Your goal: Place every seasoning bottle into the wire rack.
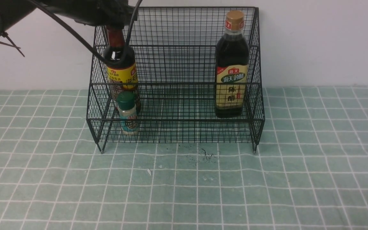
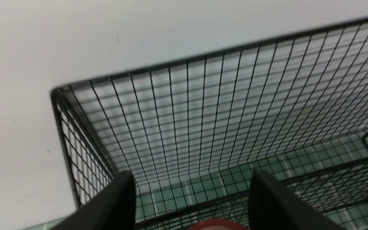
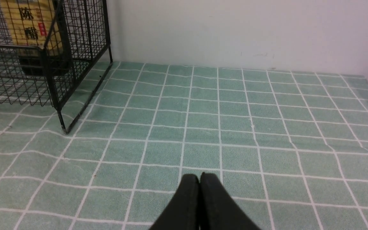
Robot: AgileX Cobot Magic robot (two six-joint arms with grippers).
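The black wire rack [image 1: 177, 7] stands against the wall and holds three seasoning bottles. At its left stands the dark bottle with the red neck [image 1: 121, 73]. The small green-capped shaker [image 1: 127, 111] sits just in front of it. The tan-capped dark bottle [image 1: 232, 73] stands at the right. My left gripper [image 1: 113, 22] hovers over the red neck. In the left wrist view this gripper [image 2: 192, 179] is open, with the red cap [image 2: 217, 224] low between its fingers and a gap only on the left side. My right gripper [image 3: 199, 176] is shut and empty above the cloth.
A green checked cloth [image 1: 267, 179] covers the table. A dark smudge [image 1: 206, 155] marks it in front of the rack. A white wall [image 1: 315, 41] rises right behind the rack. The rack's right corner leg [image 3: 63, 127] shows in the right wrist view, with the tan-capped bottle's label [image 3: 27, 22] behind the mesh.
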